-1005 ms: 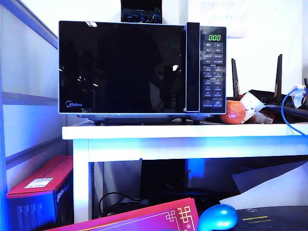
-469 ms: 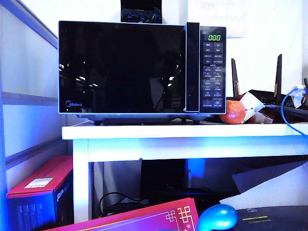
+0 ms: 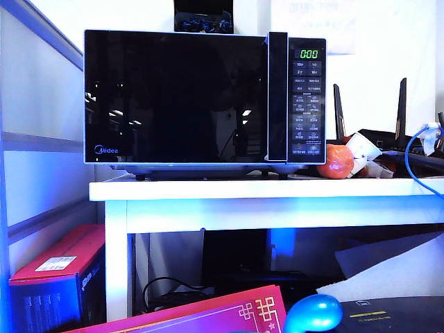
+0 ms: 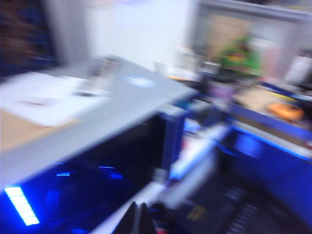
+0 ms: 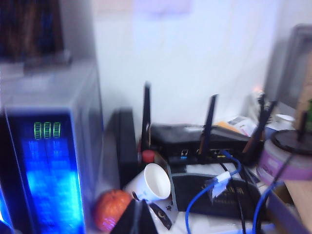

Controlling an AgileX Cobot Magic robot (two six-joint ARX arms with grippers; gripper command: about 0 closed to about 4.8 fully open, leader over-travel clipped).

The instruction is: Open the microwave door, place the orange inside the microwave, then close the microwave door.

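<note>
- The microwave [image 3: 205,97] sits on a white table [image 3: 263,191], its microwave door [image 3: 177,97] shut flat against the front
- The orange [image 3: 336,161] rests on the table just beside the microwave's button side, touching a white paper cup [image 3: 362,149]
- Left gripper [image 4: 138,219] – fingertips pressed together, holding nothing – hangs in front of the microwave
- Right gripper [image 5: 138,217] – closed and empty – is in front of the orange and cup

We are logging: microwave [image 3: 205,97] showing glossy black, silver trim, green display digits; orange [image 3: 336,161] showing orange-red; table [image 3: 263,191] showing white.
</note>
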